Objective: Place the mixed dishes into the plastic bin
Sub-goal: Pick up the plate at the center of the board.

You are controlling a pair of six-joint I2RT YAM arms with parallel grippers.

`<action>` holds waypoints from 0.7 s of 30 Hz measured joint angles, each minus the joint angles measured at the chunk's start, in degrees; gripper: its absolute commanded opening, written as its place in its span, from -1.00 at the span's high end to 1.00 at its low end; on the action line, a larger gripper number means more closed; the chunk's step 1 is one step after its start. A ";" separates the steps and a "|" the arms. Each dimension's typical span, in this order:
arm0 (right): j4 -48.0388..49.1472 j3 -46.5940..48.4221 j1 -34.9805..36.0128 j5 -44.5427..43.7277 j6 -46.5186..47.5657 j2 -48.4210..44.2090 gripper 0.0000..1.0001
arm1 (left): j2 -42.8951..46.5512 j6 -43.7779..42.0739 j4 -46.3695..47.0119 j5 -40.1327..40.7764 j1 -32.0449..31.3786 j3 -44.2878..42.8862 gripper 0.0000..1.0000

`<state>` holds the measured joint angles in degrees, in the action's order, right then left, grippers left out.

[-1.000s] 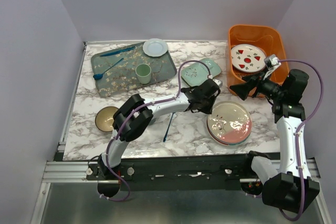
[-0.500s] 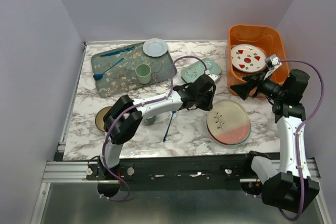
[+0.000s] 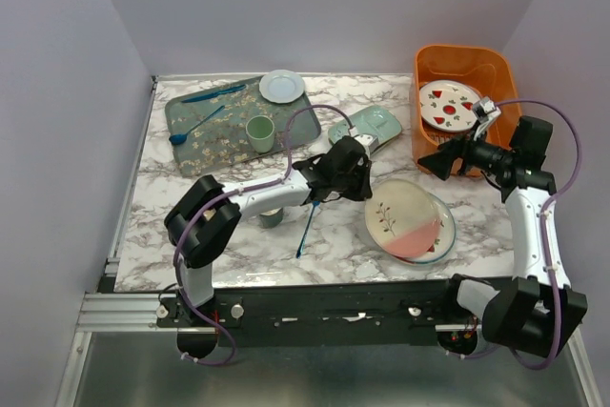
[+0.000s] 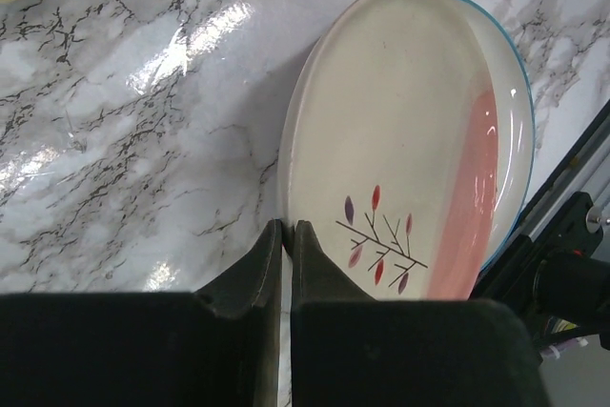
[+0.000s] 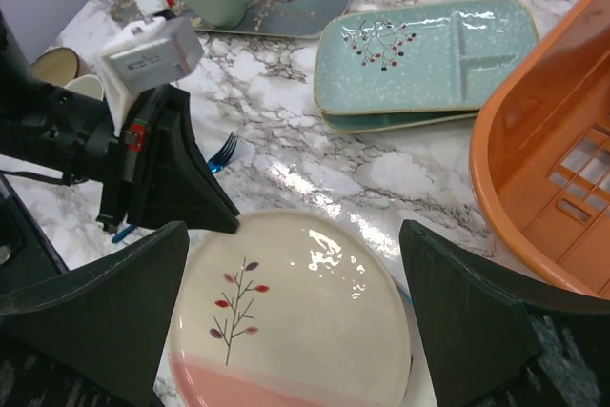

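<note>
My left gripper [image 3: 368, 197] is shut on the left rim of a cream plate with a pink band and a twig drawing [image 3: 405, 219]. It holds that edge tilted up over a blue-rimmed plate [image 3: 446, 235]. The left wrist view shows the jaws [image 4: 283, 228] pinching the plate [image 4: 400, 131]. My right gripper [image 3: 429, 161] is open and empty, beside the orange plastic bin [image 3: 457, 51] and above the plate [image 5: 305, 321]. A white plate with red marks [image 3: 448, 105] lies in the bin. The pale-green divided dish [image 3: 367, 126] lies behind the left gripper.
A dark floral tray [image 3: 205, 135] at the back left holds a green cup [image 3: 259, 132], a small pale plate [image 3: 282, 86] and blue spoons. A blue fork [image 3: 307, 226] and a small cup [image 3: 272, 217] lie beside the left arm. The bin wall [image 5: 553, 169] is at my right.
The left gripper has moved left, drawing the cream-pink plate with it, so the plate now sits shifted left off the blue-rimmed plate. The right gripper stays open, its arm slightly lowered.
</note>
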<state>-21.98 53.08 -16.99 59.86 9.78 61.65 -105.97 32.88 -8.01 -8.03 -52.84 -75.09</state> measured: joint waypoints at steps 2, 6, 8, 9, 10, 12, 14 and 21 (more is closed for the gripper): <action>-3.54 1.51 0.00 0.31 3.02 2.32 -0.93 | 1.03 0.02 1.03 -0.02 0.22 1.33 1.00; -12.22 4.42 0.22 0.68 11.34 8.15 -0.92 | 4.28 1.99 3.91 0.02 1.42 6.16 1.00; -13.38 4.42 0.35 0.66 12.22 8.57 -0.92 | 4.33 2.43 4.33 0.00 1.62 6.82 1.00; -14.29 4.42 0.52 0.66 12.96 8.76 -0.92 | 4.35 2.80 5.05 -0.04 1.84 7.39 1.00; -14.75 4.42 0.57 0.63 13.31 8.76 -0.92 | 4.35 3.37 5.53 -0.09 2.14 8.09 1.00; -15.32 4.42 0.76 0.66 13.97 8.76 -0.92 | 4.35 4.02 6.01 -0.20 2.43 8.92 1.00; -15.72 4.42 0.94 0.63 14.43 8.83 -0.92 | 4.24 4.72 6.78 -0.44 2.56 9.27 1.00; -19.10 5.44 1.97 -1.05 18.45 12.09 -0.85 | 3.69 6.32 10.16 -1.46 2.78 9.35 1.00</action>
<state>-41.08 58.52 -15.03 58.81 28.23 73.73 -102.28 39.20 2.15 -9.50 -50.06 -65.73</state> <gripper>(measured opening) 0.953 0.110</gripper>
